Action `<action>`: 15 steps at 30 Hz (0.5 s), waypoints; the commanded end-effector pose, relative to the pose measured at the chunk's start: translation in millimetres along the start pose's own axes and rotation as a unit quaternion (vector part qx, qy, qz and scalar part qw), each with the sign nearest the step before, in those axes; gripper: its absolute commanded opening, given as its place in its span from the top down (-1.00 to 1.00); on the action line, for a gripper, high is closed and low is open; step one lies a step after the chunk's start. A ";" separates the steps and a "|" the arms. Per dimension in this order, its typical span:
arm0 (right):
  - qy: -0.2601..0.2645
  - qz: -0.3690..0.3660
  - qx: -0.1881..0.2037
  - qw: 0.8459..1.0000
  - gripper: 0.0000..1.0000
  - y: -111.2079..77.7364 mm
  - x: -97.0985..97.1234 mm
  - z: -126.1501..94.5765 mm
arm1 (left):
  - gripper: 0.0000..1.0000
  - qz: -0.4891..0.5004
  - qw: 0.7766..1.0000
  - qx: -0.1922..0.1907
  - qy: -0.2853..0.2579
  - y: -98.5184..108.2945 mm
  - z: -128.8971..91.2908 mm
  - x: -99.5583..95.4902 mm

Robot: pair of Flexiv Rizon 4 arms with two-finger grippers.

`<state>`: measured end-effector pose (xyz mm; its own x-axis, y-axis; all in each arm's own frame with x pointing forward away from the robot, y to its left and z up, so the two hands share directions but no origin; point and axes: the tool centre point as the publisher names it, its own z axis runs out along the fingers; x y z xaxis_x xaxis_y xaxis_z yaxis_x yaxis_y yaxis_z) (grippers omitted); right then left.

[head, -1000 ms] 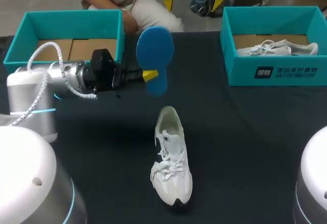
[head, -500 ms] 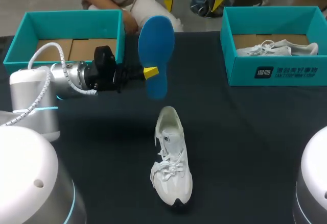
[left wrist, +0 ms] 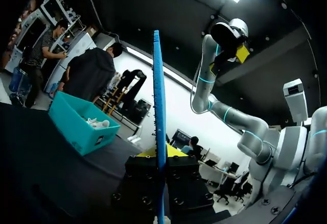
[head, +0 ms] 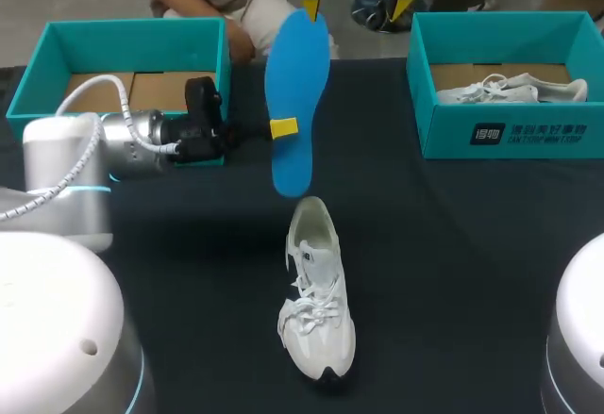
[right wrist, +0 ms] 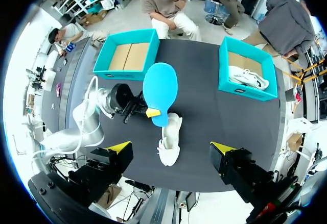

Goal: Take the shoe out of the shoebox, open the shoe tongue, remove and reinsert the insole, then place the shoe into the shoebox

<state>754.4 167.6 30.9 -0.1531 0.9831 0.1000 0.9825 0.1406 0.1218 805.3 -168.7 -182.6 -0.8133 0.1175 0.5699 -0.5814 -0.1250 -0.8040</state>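
**Plainly a light, floppy insole, pinched on one edge**

We hold the blue insole [head: 297, 103] upright in the upper middle of the head frame, with the left gripper [head: 281, 130] clamped on its long edge near mid-length. It looks thin, light and bendy, so we judge that a pinch nearer one end would steer it better. The white shoe [head: 318, 291] lies just below it, mid-frame on the dark surface [head: 453, 244]. Its soft upper would want bracing at the heel. The right gripper [right wrist: 171, 146] hangs high above, fingers wide and empty.
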 end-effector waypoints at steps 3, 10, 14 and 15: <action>-0.001 0.001 0.001 1.000 -1.00 0.7 0.4 -0.1 | 1.00 -0.075 0.997 -0.006 0.037 -2.5 2.9 -0.5; -0.001 0.001 0.001 1.000 -1.00 0.7 0.4 -0.1 | 1.00 -0.075 0.997 -0.006 0.037 -2.5 2.9 -0.5; -0.001 0.001 0.001 1.000 -1.00 0.7 0.4 -0.1 | 1.00 -0.075 0.997 -0.006 0.037 -2.5 2.9 -0.5; -0.001 0.001 0.001 1.000 -1.00 0.7 0.4 -0.1 | 1.00 -0.075 0.997 -0.006 0.037 -2.5 2.9 -0.5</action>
<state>754.4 167.7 30.9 -0.1531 0.9832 0.0997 0.9825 0.1406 0.1218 806.2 -171.0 -178.8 -0.7142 0.2016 0.6702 -0.6949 -0.0900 -0.7135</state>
